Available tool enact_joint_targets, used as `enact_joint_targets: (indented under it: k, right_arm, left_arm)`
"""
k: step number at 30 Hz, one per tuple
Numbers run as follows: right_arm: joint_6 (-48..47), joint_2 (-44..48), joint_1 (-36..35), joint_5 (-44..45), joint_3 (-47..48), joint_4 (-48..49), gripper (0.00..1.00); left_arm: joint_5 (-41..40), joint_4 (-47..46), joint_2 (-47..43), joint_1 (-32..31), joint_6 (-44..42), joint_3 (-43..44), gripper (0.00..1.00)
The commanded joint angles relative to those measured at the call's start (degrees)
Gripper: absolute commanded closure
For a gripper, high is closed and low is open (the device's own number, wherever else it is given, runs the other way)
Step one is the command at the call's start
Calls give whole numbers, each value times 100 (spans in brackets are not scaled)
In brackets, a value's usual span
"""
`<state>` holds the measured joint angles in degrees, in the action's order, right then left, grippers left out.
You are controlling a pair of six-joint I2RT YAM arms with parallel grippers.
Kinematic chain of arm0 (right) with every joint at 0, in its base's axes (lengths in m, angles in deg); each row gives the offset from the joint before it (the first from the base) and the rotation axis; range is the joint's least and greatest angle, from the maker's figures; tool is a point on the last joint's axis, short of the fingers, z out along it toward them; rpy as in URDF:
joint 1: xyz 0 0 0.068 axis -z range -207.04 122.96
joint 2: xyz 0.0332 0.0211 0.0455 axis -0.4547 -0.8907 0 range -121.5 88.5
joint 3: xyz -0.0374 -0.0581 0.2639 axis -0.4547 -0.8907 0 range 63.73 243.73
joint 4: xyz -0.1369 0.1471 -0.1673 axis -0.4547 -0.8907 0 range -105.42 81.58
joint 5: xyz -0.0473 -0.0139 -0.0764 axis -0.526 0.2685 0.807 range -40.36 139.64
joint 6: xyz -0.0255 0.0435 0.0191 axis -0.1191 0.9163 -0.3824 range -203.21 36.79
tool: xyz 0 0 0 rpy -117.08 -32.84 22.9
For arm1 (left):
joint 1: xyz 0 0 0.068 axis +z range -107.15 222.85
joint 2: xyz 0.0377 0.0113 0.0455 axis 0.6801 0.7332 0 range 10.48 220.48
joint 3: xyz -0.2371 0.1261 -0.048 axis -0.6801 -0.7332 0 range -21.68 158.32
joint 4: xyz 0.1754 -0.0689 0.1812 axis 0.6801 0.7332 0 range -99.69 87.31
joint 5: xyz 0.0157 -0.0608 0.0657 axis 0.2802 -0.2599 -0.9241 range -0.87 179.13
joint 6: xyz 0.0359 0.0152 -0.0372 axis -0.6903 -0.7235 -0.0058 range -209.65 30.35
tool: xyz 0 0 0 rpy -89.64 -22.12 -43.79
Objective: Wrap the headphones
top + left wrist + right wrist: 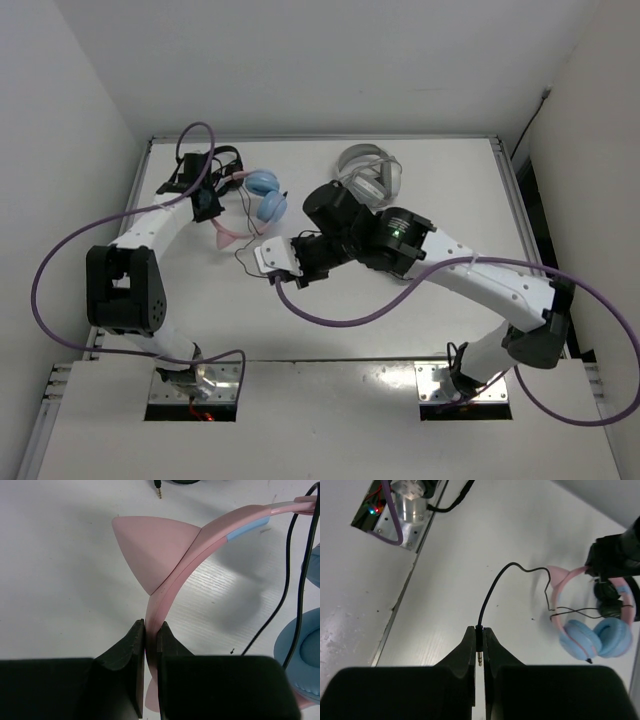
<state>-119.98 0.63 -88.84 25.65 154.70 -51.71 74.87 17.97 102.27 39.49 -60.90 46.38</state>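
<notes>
The headphones (262,195), with round light-blue ear cups and a pink plastic band, were held up above the flat white table (430,310), over at the far left side. The left gripper (150,632) was squeezed tight on the pink headband (210,540), just below a pointy pink cat ear (150,550). The right gripper (479,635) was pinched shut on the end of the long thin black cable (492,587), right by its little metal plug (479,658). From there the cable ran loose and wiggly back to the headphones.

I thought a few things could go wrong. The cable was thin and smooth, so a hard pull might make it slip out of the right gripper. A hard pull might also drag the headphones sideways and twist the headband out of the left gripper. The loose part could catch on the cat ear and tangle. A small black pair of headphones (228,156) lay just behind, and the cable might snag there too.
</notes>
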Motion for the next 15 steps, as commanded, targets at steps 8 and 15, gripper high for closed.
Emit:
enact_joint_targets:
  k: [8,15]
  right_arm:
    - [135,429,-148,386,227,418,100]
    - [135,482,-17,606,534,646,100]
  left_arm:
    - [670,-595,23,-42,-967,-99,100]
    - [1601,-815,-213,-42,-1846,-608,100]
